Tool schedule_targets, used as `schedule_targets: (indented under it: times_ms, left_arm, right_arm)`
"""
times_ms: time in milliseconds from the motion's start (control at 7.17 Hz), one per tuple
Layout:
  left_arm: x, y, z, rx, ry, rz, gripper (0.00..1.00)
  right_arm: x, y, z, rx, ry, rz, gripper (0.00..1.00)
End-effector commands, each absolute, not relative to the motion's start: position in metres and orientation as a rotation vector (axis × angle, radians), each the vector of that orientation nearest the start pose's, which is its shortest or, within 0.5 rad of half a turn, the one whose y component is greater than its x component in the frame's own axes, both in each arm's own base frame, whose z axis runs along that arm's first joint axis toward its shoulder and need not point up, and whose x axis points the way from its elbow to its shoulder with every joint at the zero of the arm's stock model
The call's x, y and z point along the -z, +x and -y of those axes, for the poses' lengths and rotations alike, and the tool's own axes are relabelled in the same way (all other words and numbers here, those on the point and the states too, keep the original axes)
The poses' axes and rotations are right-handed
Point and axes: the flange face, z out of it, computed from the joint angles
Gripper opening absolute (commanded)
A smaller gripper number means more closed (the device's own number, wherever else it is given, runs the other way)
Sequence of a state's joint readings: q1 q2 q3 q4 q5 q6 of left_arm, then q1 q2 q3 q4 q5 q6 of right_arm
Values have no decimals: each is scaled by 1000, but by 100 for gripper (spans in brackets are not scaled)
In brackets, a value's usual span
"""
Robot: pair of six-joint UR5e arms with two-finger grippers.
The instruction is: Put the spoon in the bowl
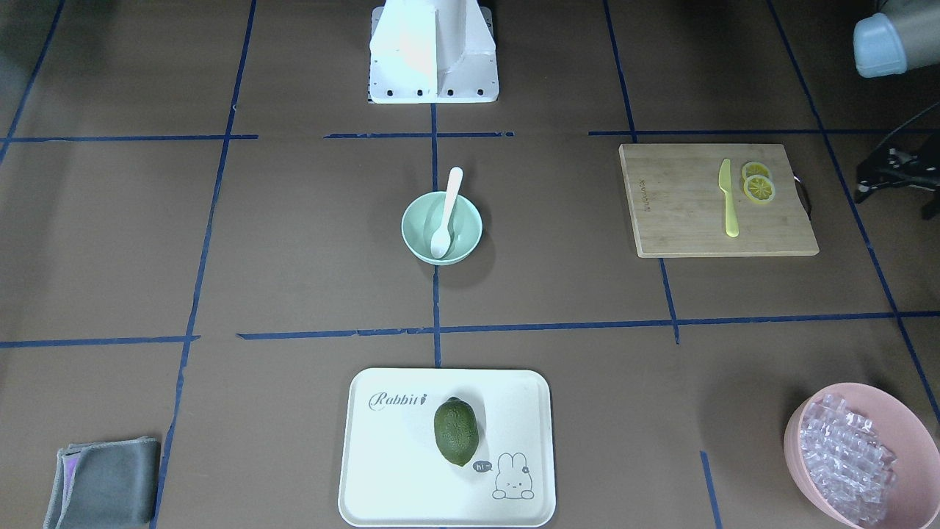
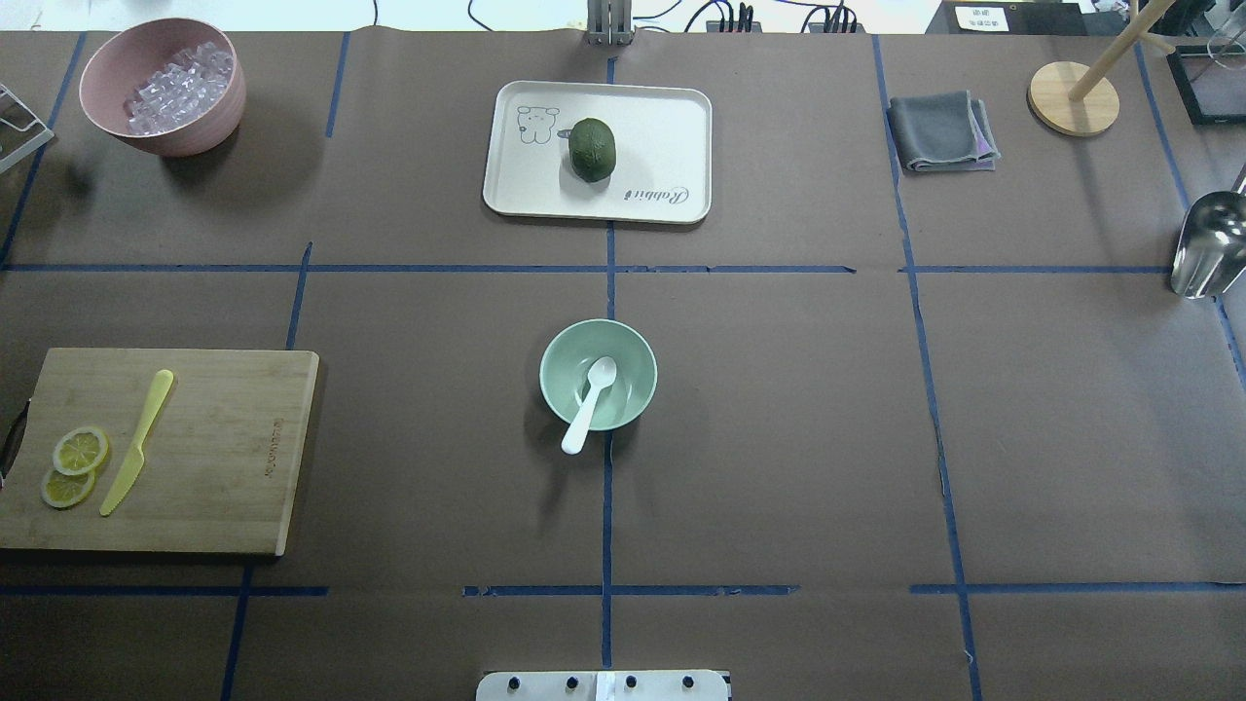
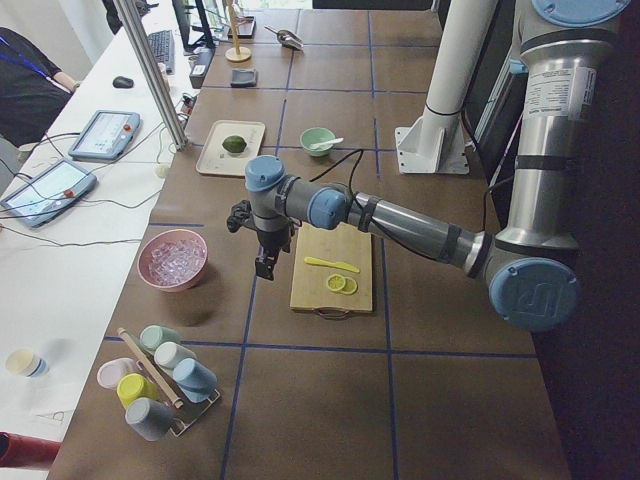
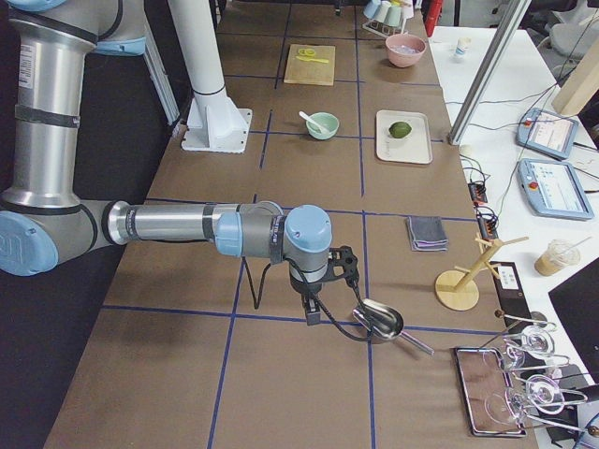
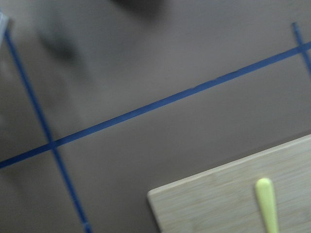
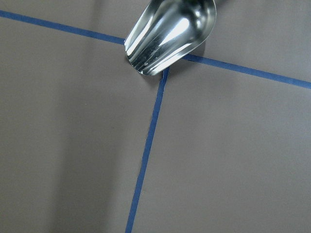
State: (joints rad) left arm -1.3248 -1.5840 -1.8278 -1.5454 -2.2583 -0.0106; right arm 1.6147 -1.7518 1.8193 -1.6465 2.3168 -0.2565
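The white spoon (image 1: 446, 213) lies in the mint-green bowl (image 1: 418, 235) at the table's middle, scoop down inside and handle leaning over the rim toward the robot's base. It also shows in the overhead view, spoon (image 2: 589, 403) in bowl (image 2: 633, 360). My left gripper (image 3: 265, 262) hangs over the table beside the cutting board, far from the bowl; it is open. My right gripper (image 4: 312, 313) hangs at the other end of the table next to a metal scoop; I cannot tell its state. Neither wrist view shows fingers.
A bamboo cutting board (image 2: 224, 448) holds a yellow knife (image 2: 136, 443) and lemon slices (image 2: 73, 465). A pink bowl of ice pieces (image 2: 161, 83), a white tray (image 2: 662, 136) with a green avocado (image 2: 592, 149), a grey cloth (image 2: 939, 131) and a metal scoop (image 2: 1207, 243) lie around.
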Motion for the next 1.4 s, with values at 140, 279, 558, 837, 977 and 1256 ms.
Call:
schedule_targets:
  times_ms: [140, 279, 558, 837, 977, 1256]
  left_arm:
    - [-587, -12, 467, -167, 39, -692, 100]
    - [-619, -22, 447, -137, -9, -682, 100]
    - [-632, -26, 440, -106, -28, -685, 100]
    - [-634, -44, 439, -79, -9, -690, 100]
    - [-634, -69, 431, -26, 8, -690, 100]
    - [-634, -69, 431, -10, 3, -689, 100]
  right_arm:
    - [-628, 83, 411, 200, 103, 743, 100]
    - [-628, 84, 410, 198, 103, 741, 100]
    - [-626, 83, 413, 200, 107, 741, 100]
    - [-627, 83, 412, 197, 105, 741, 100]
    - [-626, 83, 412, 198, 107, 742, 100]
    - [-628, 83, 411, 195, 102, 740, 100]
